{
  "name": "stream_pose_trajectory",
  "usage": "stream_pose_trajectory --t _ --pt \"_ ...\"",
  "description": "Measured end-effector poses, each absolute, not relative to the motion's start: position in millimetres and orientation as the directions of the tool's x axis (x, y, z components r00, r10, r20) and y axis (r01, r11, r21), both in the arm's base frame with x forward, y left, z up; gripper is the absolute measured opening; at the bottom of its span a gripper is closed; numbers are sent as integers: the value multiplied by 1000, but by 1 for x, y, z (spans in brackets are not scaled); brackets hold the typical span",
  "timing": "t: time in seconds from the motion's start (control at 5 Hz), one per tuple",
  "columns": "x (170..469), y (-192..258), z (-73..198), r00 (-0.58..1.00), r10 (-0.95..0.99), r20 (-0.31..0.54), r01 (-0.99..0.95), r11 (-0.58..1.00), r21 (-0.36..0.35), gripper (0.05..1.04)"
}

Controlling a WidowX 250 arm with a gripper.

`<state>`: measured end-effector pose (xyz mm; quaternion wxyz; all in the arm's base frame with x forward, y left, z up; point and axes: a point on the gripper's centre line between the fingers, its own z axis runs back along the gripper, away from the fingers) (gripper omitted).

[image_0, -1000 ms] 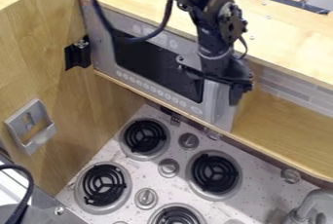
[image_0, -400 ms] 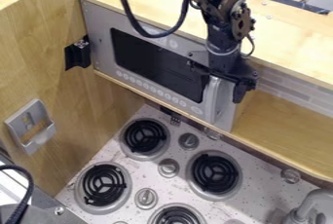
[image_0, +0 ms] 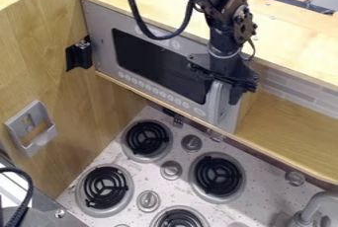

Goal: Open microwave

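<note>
Two fingers on the gripper [image_0: 220,87] stand wide, with the upper end of the handle [image_0: 215,103] between them. One hangs at the picture's right of the handle, apart from it; the other is dark against the window [image_0: 155,64], so I cannot tell whether it touches.

The handle stands upright near the right end of the microwave [image_0: 101,36], which sits under the wooden counter [image_0: 290,38] with its door shut. A row of round buttons [image_0: 151,88] runs below the window. The black arm [image_0: 223,16] comes down over the counter from the top edge, a cable [image_0: 137,14] looping beside it.

At the microwave's left end, a black bracket [image_0: 78,55] is fixed to the wooden wall [image_0: 105,107]; lower on that wall is a grey metal fitting [image_0: 31,127]. A wooden shelf [image_0: 290,132] extends to the right. Below lies the stove [image_0: 198,204], with four black coil burners and knobs between them, and a grey faucet [image_0: 320,202] at the lower right.
</note>
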<state>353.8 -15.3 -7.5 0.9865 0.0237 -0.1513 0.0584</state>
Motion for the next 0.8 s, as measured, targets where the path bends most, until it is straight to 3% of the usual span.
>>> stream_pose_trajectory --t 0.2,0.4,0.8 --pt "350 -15 -9 949 104 298 -122 992 43 404" --pt "345 -16 -10 949 104 296 -122 992 41 356" --pt "316 -7 -8 956 119 267 -146 986 84 356"
